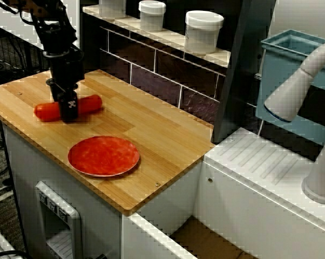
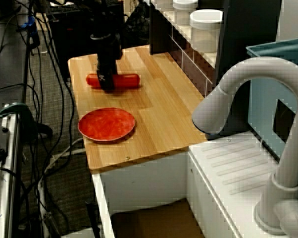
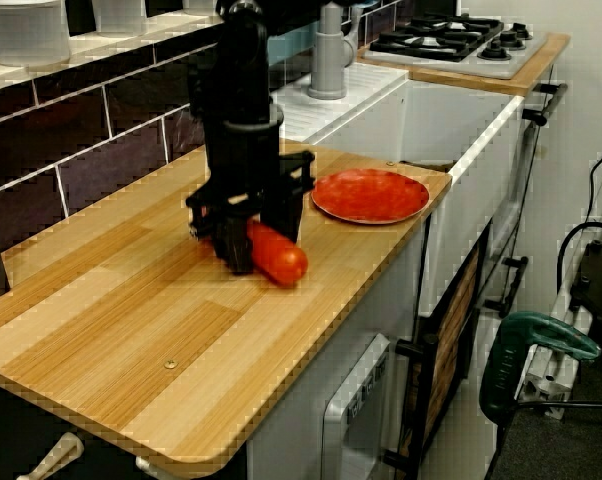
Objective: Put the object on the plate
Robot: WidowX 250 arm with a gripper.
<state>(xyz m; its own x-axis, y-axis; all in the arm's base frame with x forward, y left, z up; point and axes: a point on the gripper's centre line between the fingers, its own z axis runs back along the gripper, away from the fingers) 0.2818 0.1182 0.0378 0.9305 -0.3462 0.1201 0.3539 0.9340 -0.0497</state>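
Note:
The object [image 1: 89, 103], a glossy red-orange sausage, lies on the wooden counter [image 1: 162, 135] near its left end. My gripper [image 1: 69, 110] stands upright over the middle of it and hides that part. In the view from the counter's end, the black fingers [image 3: 236, 250] sit against both sides of the object [image 3: 278, 257], shut on it, and its rounded end pokes out toward the camera. The plate [image 1: 103, 156], flat, round and red-orange, lies apart near the front edge, with nothing on it. From the sink side, the object [image 2: 125, 81], gripper [image 2: 107, 85] and plate [image 2: 107, 124] stand in the same order.
White lidded jars [image 1: 203, 29] stand on the tiled ledge behind the counter. A white sink unit with a grey tap [image 1: 300, 81] adjoins the counter past the plate. A teal bin [image 1: 292, 65] sits behind the tap. Cables [image 2: 35, 74] hang beyond the counter's far end.

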